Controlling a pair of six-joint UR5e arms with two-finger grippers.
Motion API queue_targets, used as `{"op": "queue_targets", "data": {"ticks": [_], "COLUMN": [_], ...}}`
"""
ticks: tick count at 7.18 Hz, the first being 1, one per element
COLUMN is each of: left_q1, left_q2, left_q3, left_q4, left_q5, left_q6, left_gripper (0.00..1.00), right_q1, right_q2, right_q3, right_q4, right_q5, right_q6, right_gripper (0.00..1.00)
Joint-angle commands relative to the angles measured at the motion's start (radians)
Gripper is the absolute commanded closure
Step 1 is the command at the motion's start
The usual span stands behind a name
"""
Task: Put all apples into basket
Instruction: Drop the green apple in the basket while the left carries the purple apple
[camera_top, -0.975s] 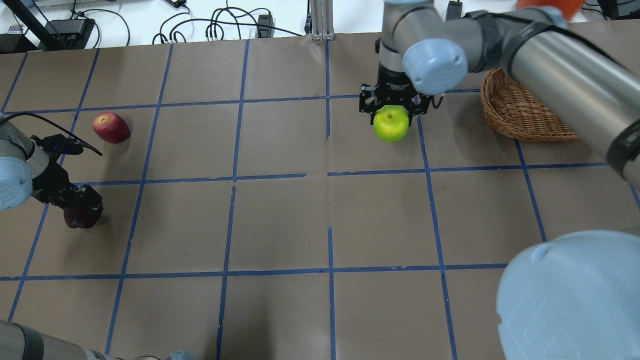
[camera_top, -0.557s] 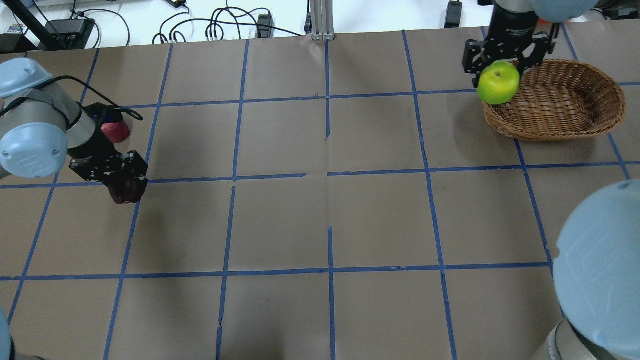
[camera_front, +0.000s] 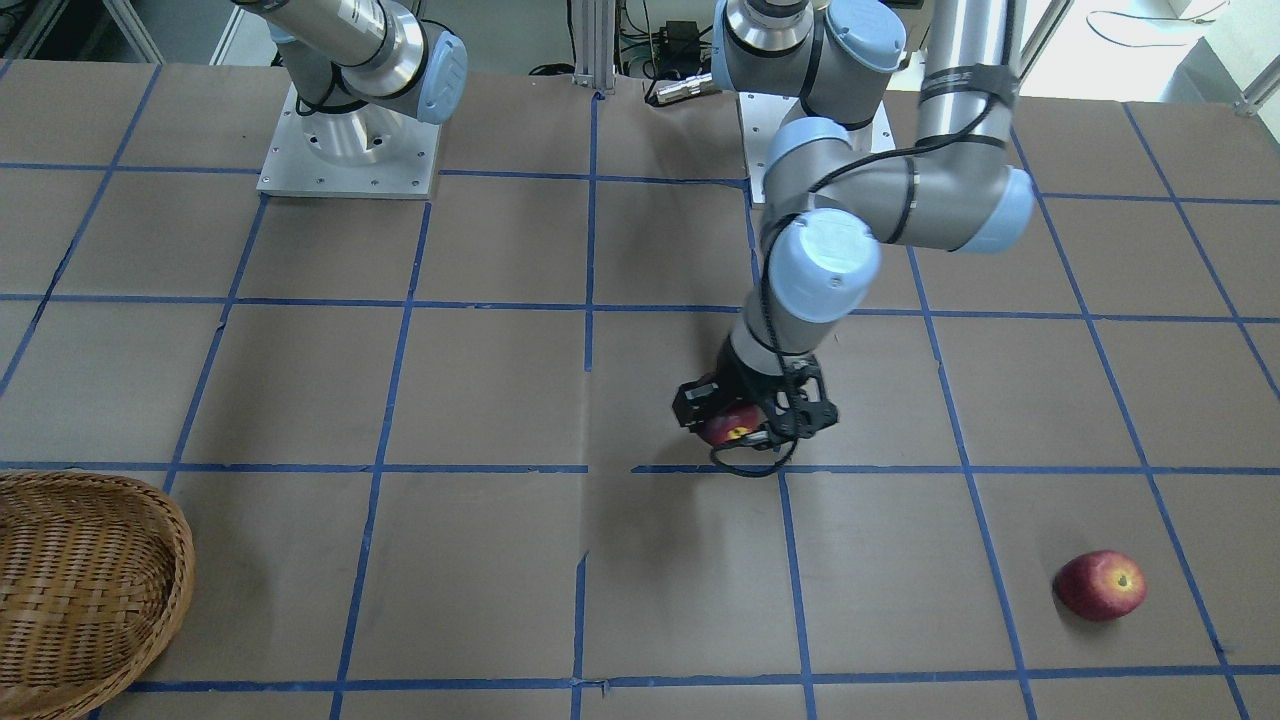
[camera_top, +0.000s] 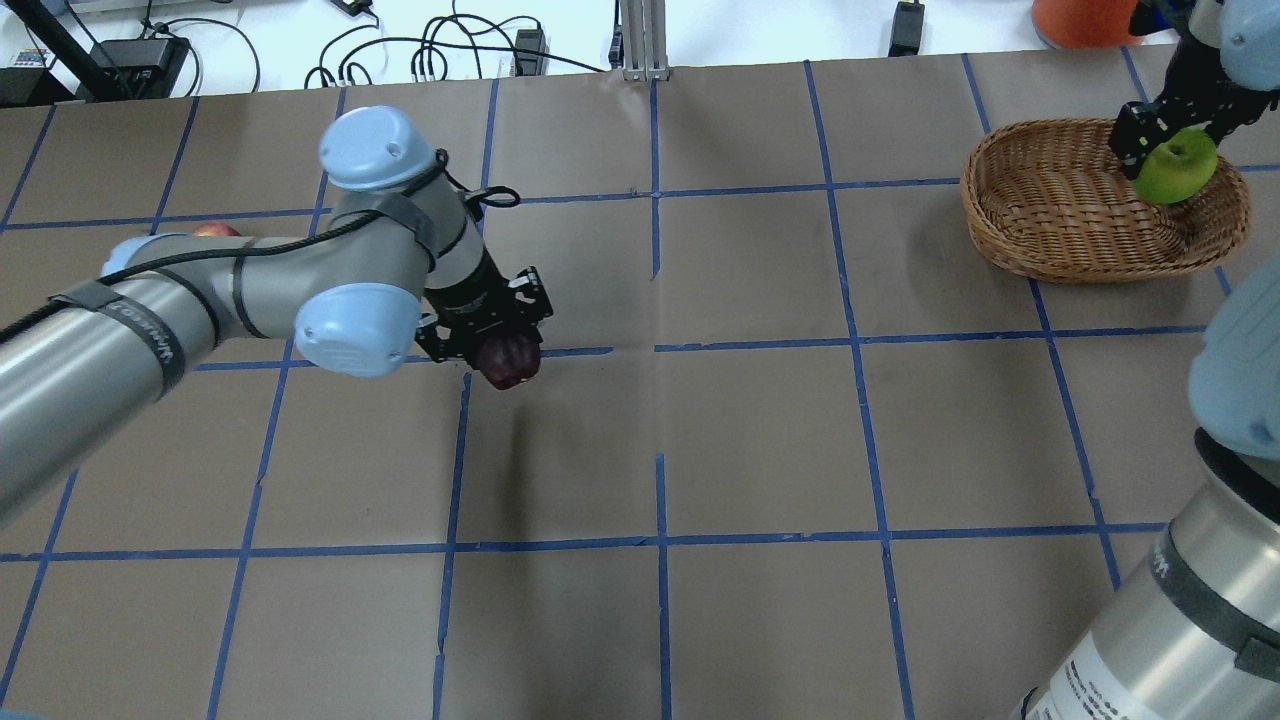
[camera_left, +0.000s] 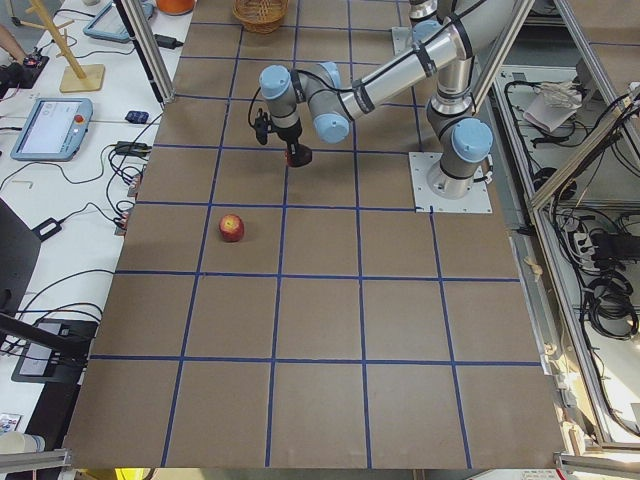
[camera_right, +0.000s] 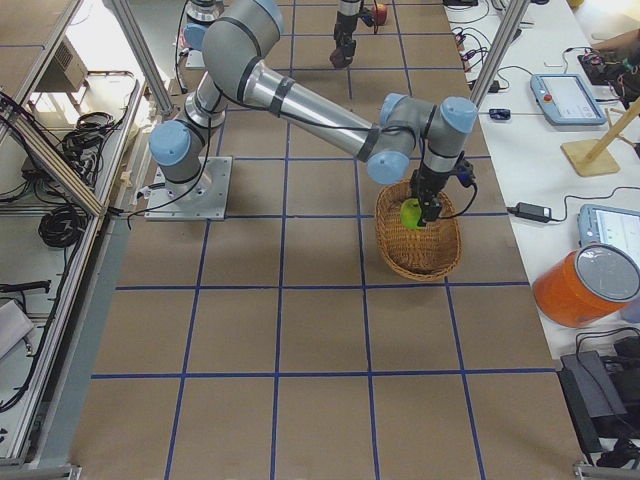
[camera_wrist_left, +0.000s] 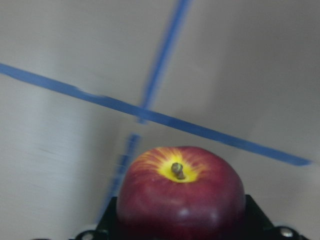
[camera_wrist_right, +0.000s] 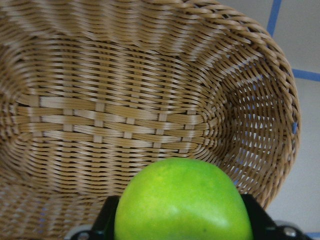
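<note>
My left gripper (camera_top: 505, 350) is shut on the dark maroon apple (camera_top: 509, 362) and holds it above the table, left of centre. The same apple shows in the front view (camera_front: 728, 426) and close in the left wrist view (camera_wrist_left: 180, 197). My right gripper (camera_top: 1172, 150) is shut on the lime-green apple (camera_top: 1176, 167) and holds it over the right part of the wicker basket (camera_top: 1010, 235). The right wrist view shows this apple (camera_wrist_right: 182, 202) above the basket's woven floor (camera_wrist_right: 115, 115). The red apple (camera_front: 1100, 585) lies on the table at the far left, mostly hidden by my left arm in the overhead view (camera_top: 213, 230).
An orange container (camera_top: 1085, 20) stands beyond the basket at the back right. Cables and power bricks (camera_top: 430, 55) lie past the table's far edge. Both arm bases (camera_front: 345, 150) are bolted at my side of the table. Blue tape lines grid the brown table.
My left arm has carried the maroon apple to the right, away from the red apple. My right arm has carried the green apple from the basket's left rim to over its right part.
</note>
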Motion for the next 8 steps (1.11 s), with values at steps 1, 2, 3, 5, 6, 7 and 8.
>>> {"op": "queue_targets", "data": {"ticks": [1,2,3,5,6,7,8], "left_q1": [-0.127,-0.133,-0.128,-0.090,-0.040,0.011,0.077], "left_q2": [-0.083,-0.106,-0.109,-0.091,-0.072,-0.054,-0.039], "left_q3": [-0.004,0.003,0.010,0.015,0.042,0.109,0.187], "left_q4": [0.223,0.235,0.234,0.220,0.161,0.037,-0.121], "left_q5": [-0.074,-0.080,-0.109,-0.120,-0.190,-0.188,-0.138], "left_q6": [-0.288,-0.310,-0.335,-0.323,-0.312,-0.199,0.013], "left_gripper": [0.83,0.22,0.00,0.00,0.00,0.00,0.00], "right_q1": [-0.062,-0.062,-0.061,-0.032,0.014,0.069,0.109], "right_q2": [0.097,0.108,0.089,0.017,-0.023,-0.076,-0.126], "right_q3": [-0.005,-0.002,-0.001,-0.005,-0.004,0.002,0.005], "right_q4": [-0.155,-0.213,-0.192,-0.064,0.029,0.158,0.268], "right_q5": [0.002,0.001,-0.002,0.008,0.010,0.028,0.138], "right_q6": [-0.075,-0.078,-0.075,-0.059,-0.030,0.053,0.160], "right_gripper": [0.70,0.01,0.00,0.00,0.00,0.00,0.00]}}
